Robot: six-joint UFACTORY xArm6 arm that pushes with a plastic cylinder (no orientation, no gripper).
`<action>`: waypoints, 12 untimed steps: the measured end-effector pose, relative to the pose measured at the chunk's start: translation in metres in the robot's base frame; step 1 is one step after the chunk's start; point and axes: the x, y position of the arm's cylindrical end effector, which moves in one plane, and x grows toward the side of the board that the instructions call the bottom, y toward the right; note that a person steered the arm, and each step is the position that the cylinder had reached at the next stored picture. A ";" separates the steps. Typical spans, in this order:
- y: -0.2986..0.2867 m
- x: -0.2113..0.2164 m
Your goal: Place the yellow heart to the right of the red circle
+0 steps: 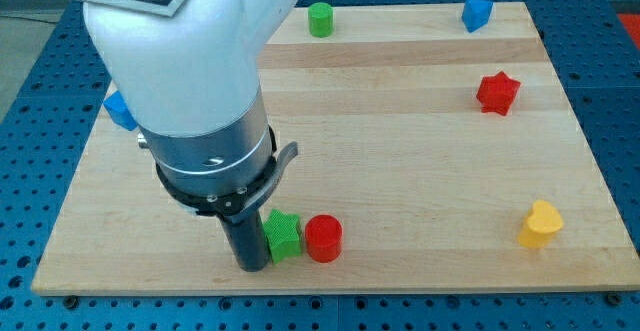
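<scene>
While my tip [252, 267] touches the green star block [282, 235] beside the red circle block [323, 238], the yellow heart block [540, 223] lies well apart toward the wooden desk's [400, 171] right edge; no fingers exist on this rod.

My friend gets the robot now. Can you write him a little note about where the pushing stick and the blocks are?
My tip is at the view's bottom, touching or nearly touching the left side of the green star.
The red circle sits right against that star's right side.
The yellow heart is far off toward the view's right edge, untouched.
Done: nothing yet. Left: get round the heart and push it leftward until it sits just right of the red circle.
</scene>
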 end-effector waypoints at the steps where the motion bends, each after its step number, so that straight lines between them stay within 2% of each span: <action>1: -0.034 -0.012; 2: -0.031 -0.054; 3: 0.036 -0.107; 4: 0.158 -0.130; 5: 0.285 -0.130; 6: 0.391 -0.112; 7: 0.403 -0.056; 8: 0.353 -0.046; 9: 0.338 -0.029; 10: 0.316 -0.021; 11: 0.277 -0.027; 12: 0.262 -0.037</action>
